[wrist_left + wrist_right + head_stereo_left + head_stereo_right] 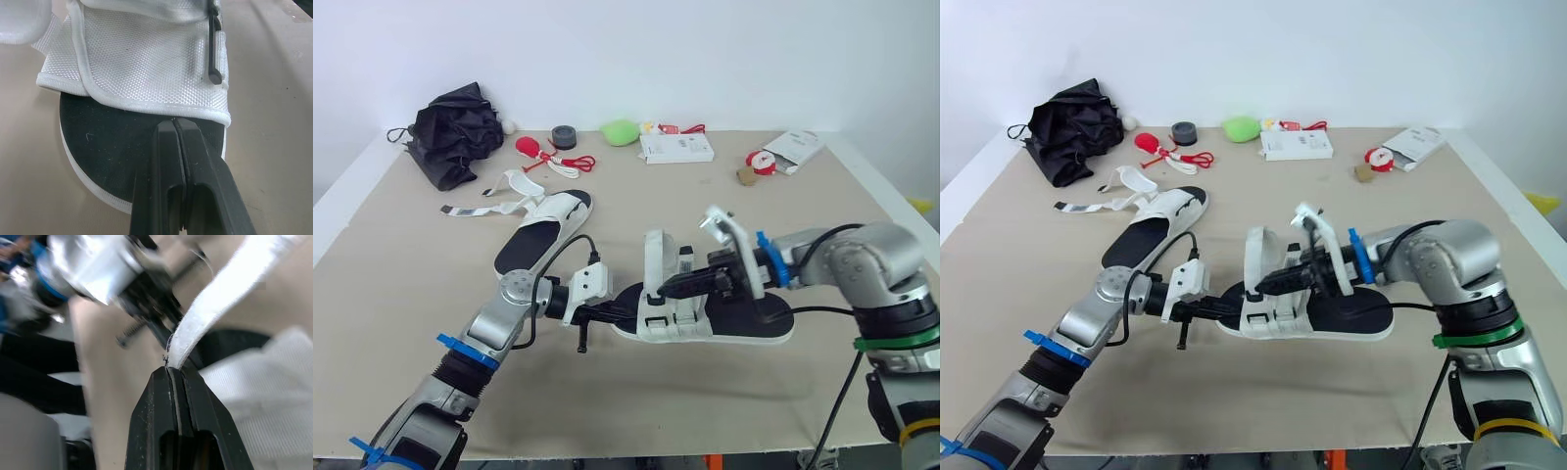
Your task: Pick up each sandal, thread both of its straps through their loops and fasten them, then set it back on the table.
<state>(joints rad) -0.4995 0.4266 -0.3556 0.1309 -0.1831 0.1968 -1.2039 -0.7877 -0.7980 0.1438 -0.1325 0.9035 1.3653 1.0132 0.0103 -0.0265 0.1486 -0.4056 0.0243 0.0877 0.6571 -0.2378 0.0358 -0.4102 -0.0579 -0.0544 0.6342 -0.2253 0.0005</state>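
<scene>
On the beige tabletop (411, 294), right claw (168, 367) pinches a white woven strap (220, 293) of the black-soled sandal (744, 319); left claw (174, 120), pressed together, touches its toe.

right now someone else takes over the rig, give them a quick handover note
Left pincer: shut, tips at the white toe hem of the near sandal; whether it pinches the hem is unclear.
Right pincer: shut on a white strap of that sandal, lifted off the sole.
Near sandal lies on the table between the arms. Far sandal lies behind the left arm, straps spread loose.
Done: no sandal finished.
Left: thread and fasten the toe-side strap of the near sandal, set it down, then do the far sandal.
</scene>
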